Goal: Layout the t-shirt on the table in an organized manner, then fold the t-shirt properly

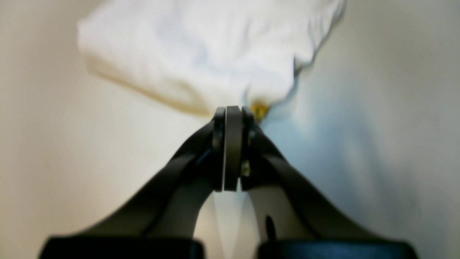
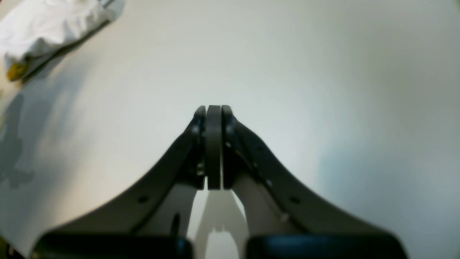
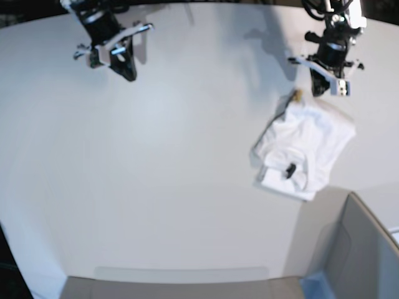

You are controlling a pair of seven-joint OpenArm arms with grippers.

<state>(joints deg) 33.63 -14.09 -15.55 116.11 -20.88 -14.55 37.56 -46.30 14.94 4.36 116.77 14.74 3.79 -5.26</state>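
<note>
The white t-shirt (image 3: 305, 144) lies in a compact, folded bundle on the right part of the table (image 3: 156, 187), with a small dark tag (image 3: 290, 169) on top. A bit of yellow print (image 1: 258, 110) peeks out at its far corner. My left gripper (image 1: 233, 108) is shut, its tips just short of that corner, with no cloth seen between the pads. In the base view the left gripper (image 3: 319, 91) hovers at the bundle's far edge. My right gripper (image 2: 214, 107) is shut and empty over bare tabletop, with the t-shirt (image 2: 43, 25) far off to the right. The right gripper (image 3: 128, 73) is at the far left.
A grey box (image 3: 358, 249) with a blue corner (image 3: 315, 283) stands at the front right, close to the shirt's near edge. The table's curved edge (image 3: 37, 274) runs along the front left.
</note>
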